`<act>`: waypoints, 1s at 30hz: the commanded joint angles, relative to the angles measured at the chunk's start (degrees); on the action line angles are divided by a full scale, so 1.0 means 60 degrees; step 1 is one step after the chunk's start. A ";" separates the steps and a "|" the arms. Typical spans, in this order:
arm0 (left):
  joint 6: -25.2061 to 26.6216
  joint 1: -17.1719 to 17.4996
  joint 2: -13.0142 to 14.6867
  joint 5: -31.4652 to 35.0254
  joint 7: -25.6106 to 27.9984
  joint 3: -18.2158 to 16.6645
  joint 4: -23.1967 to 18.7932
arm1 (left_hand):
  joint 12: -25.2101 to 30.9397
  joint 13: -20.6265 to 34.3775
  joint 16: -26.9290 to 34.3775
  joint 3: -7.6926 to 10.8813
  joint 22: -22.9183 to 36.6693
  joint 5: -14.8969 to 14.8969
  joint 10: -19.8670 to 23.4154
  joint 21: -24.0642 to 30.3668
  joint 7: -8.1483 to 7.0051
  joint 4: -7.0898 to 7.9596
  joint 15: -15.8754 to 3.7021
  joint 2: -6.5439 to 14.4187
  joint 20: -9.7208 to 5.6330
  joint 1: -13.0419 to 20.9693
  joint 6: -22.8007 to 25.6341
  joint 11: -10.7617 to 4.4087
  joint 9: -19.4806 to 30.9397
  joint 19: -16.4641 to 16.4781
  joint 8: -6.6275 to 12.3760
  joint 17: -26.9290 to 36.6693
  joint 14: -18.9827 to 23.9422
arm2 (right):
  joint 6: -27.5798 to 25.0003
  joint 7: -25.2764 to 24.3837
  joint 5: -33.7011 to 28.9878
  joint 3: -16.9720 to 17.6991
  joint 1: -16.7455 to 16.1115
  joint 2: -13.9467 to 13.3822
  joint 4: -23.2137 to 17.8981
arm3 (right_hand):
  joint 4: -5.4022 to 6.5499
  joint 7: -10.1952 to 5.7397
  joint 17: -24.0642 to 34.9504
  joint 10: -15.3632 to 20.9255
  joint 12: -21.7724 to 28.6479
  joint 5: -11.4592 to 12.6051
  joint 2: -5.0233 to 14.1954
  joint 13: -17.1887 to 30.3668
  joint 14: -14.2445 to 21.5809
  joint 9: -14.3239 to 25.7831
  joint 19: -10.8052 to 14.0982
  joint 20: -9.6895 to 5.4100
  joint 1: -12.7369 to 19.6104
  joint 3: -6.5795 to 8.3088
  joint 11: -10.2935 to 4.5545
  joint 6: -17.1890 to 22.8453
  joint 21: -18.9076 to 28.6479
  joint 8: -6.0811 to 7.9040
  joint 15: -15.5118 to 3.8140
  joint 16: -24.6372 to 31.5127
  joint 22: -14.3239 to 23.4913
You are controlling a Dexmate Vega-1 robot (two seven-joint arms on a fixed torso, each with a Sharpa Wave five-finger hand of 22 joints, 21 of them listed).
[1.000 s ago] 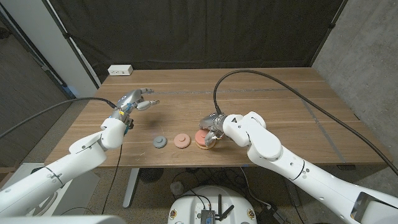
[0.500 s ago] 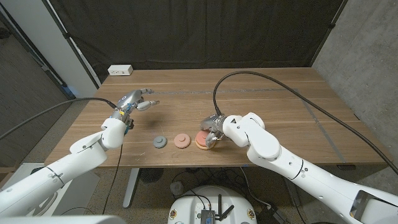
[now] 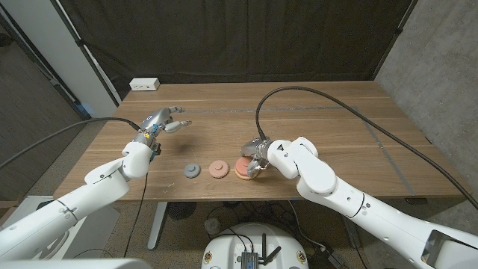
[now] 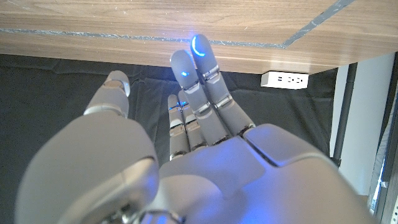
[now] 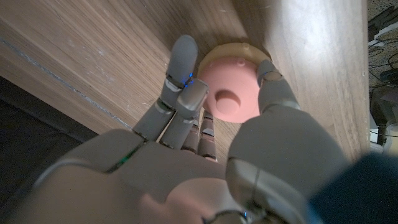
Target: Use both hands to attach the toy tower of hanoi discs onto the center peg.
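The pink disc (image 5: pixel 233 96) sits on a tan disc (image 3: pixel 243 175) near the counter's (image 3: pixel 314 112) front edge. It looks light, hard and smooth; grab its rim. The right hand (image 3: pixel 255 158) pinches it. The left hand (image 3: pixel 162 121) hangs open, empty.

Both arms reaching over the table.
Left hand (image 3: pixel 163 120) is hovering, fingers spread; right hand (image 3: pixel 254 155) is pinching a pink disc (image 5: pixel 233 96).
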 commanded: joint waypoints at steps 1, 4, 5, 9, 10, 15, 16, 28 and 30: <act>-0.0068 0.0007 0.0011 -0.0023 0.0032 0.0001 0.0009 | -0.0041 0.0047 0.0071 0.0088 0.0012 -0.0003 0.0082 0.0084 0.0003 0.0010 -0.0551 0.0072 -0.0845 0.0006 0.0066 0.0004 0.0042 -0.0038 -0.0039 -0.0007 -0.0056 | -0.0004 0.0256 -0.0499 0.0025 -0.0060 -0.0028 -0.0152 | 0.0762 -0.1024 -0.0082 0.0352 -0.0124 -0.0075 -0.0409 -0.0174 -0.0383 -0.0027 -0.0239 -0.0285 0.0036 0.0821 -0.1056 0.0318 -0.0197 -0.0327 -0.0048 -0.0330 -0.0081; -0.0076 0.0041 0.0018 -0.0039 0.0057 -0.0029 -0.0004 | -0.0037 0.0051 0.0076 0.0095 -0.0007 -0.0004 0.0093 0.0105 0.0003 0.0008 -0.0551 0.0073 -0.0846 0.0003 0.0087 0.0010 0.0042 -0.0035 -0.0032 -0.0009 -0.0060 | 0.0002 0.0360 -0.0673 0.0042 -0.0088 -0.0004 -0.0178 | 0.0774 -0.0903 -0.0192 -0.0026 -0.0131 -0.0146 -0.0567 -0.0261 -0.0630 -0.0019 -0.0324 -0.0278 0.0007 0.0798 -0.0946 -0.0131 -0.0270 -0.0449 -0.0052 -0.0598 -0.0087; -0.0073 0.0042 0.0015 -0.0036 0.0066 -0.0031 -0.0003 | -0.0045 0.0050 0.0066 0.0097 -0.0009 -0.0004 0.0078 0.0112 0.0005 0.0008 -0.0551 0.0074 -0.0853 0.0002 0.0094 0.0008 0.0042 -0.0034 -0.0030 -0.0021 -0.0073 | 0.0018 0.0389 -0.0713 0.0052 -0.0094 0.0000 -0.0182 | 0.0785 -0.0850 -0.0175 -0.0143 -0.0123 -0.0182 -0.0620 -0.0293 -0.0653 -0.0018 -0.0363 -0.0276 -0.0014 0.0784 -0.0917 -0.0301 -0.0303 -0.0484 -0.0052 -0.0641 -0.0098; -0.0064 0.0082 0.0056 -0.0040 0.0070 -0.0074 -0.0041 | -0.0040 0.0047 0.0080 0.0104 -0.0013 -0.0005 0.0101 0.0148 0.0000 0.0010 -0.0550 0.0079 -0.0853 -0.0007 0.0095 0.0009 0.0042 -0.0042 -0.0032 -0.0020 -0.0063 | 0.0047 0.0541 -0.0872 0.0103 -0.0118 0.0042 -0.0186 | 0.0800 -0.0767 -0.0164 -0.0412 -0.0126 -0.0256 -0.0712 -0.0363 -0.0718 -0.0013 -0.0437 -0.0273 -0.0043 0.0763 -0.0811 -0.0524 -0.0365 -0.0493 -0.0050 -0.0753 -0.0105; -0.0068 0.0090 0.0062 -0.0049 0.0068 -0.0086 -0.0047 | -0.0038 0.0045 0.0078 0.0105 -0.0013 -0.0005 0.0113 0.0154 -0.0003 0.0010 -0.0550 0.0081 -0.0854 -0.0009 0.0098 0.0011 0.0042 -0.0055 -0.0032 -0.0026 -0.0065 | 0.0056 0.0566 -0.0903 0.0118 -0.0126 0.0054 -0.0186 | 0.0801 -0.0727 -0.0209 -0.0464 -0.0123 -0.0270 -0.0731 -0.0377 -0.0780 -0.0012 -0.0463 -0.0274 -0.0048 0.0760 -0.0812 -0.0573 -0.0383 -0.0496 -0.0052 -0.0824 -0.0109; -0.0074 0.0080 0.0077 -0.0040 0.0066 -0.0108 -0.0053 | -0.0037 0.0042 0.0069 0.0117 -0.0034 -0.0005 0.0127 0.0193 -0.0006 0.0012 -0.0550 0.0093 -0.0852 -0.0016 0.0094 0.0002 0.0043 -0.0034 -0.0036 -0.0049 -0.0077 | 0.0156 0.0734 -0.1027 0.0159 -0.0127 0.0119 -0.0182 | 0.0832 -0.0539 -0.0207 -0.0741 -0.0103 -0.0359 -0.0815 -0.0462 -0.0883 -0.0012 -0.0592 -0.0265 -0.0107 0.0734 -0.0783 -0.1071 -0.0473 -0.0572 -0.0049 -0.0990 -0.0115; -0.0086 0.0075 0.0074 -0.0042 0.0069 -0.0111 -0.0047 | -0.0037 0.0043 0.0072 0.0119 -0.0040 -0.0005 0.0127 0.0193 -0.0010 0.0011 -0.0550 0.0094 -0.0856 -0.0016 0.0093 0.0006 0.0043 -0.0041 -0.0036 -0.0049 -0.0075 | 0.0176 0.0745 -0.1039 0.0170 -0.0130 0.0133 -0.0173 | 0.0840 -0.0525 -0.0223 -0.0818 -0.0109 -0.0375 -0.0828 -0.0478 -0.0923 -0.0013 -0.0614 -0.0263 -0.0126 0.0726 -0.0770 -0.1164 -0.0486 -0.0580 -0.0047 -0.1039 -0.0114; -0.0064 0.0037 0.0031 -0.0011 0.0059 -0.0080 -0.0067 | -0.0031 0.0046 0.0103 0.0139 -0.0088 -0.0004 0.0161 0.0252 0.0006 0.0005 -0.0551 0.0096 -0.0867 -0.0026 0.0117 0.0002 0.0043 -0.0061 -0.0033 -0.0048 -0.0061 | 0.0365 0.1058 -0.1241 0.0326 -0.0254 0.0127 -0.0318 | 0.0901 -0.0304 -0.0478 -0.1695 -0.0104 -0.0602 -0.0971 -0.0707 -0.1439 -0.0035 -0.0973 -0.0237 -0.0340 0.0613 -0.0491 -0.2076 -0.0674 -0.0547 -0.0050 -0.1707 -0.0101; -0.0051 0.0044 0.0027 0.0002 0.0071 -0.0078 -0.0081 | -0.0034 0.0047 0.0105 0.0141 -0.0090 -0.0004 0.0156 0.0262 0.0008 0.0004 -0.0551 0.0096 -0.0868 -0.0028 0.0115 0.0006 0.0044 -0.0068 -0.0034 -0.0048 -0.0062 | 0.0371 0.1080 -0.1253 0.0373 -0.0298 0.0119 -0.0354 | 0.0902 -0.0289 -0.0482 -0.1709 -0.0096 -0.0613 -0.0973 -0.0718 -0.1448 -0.0036 -0.0990 -0.0235 -0.0347 0.0607 -0.0471 -0.2094 -0.0681 -0.0540 -0.0050 -0.1726 -0.0100</act>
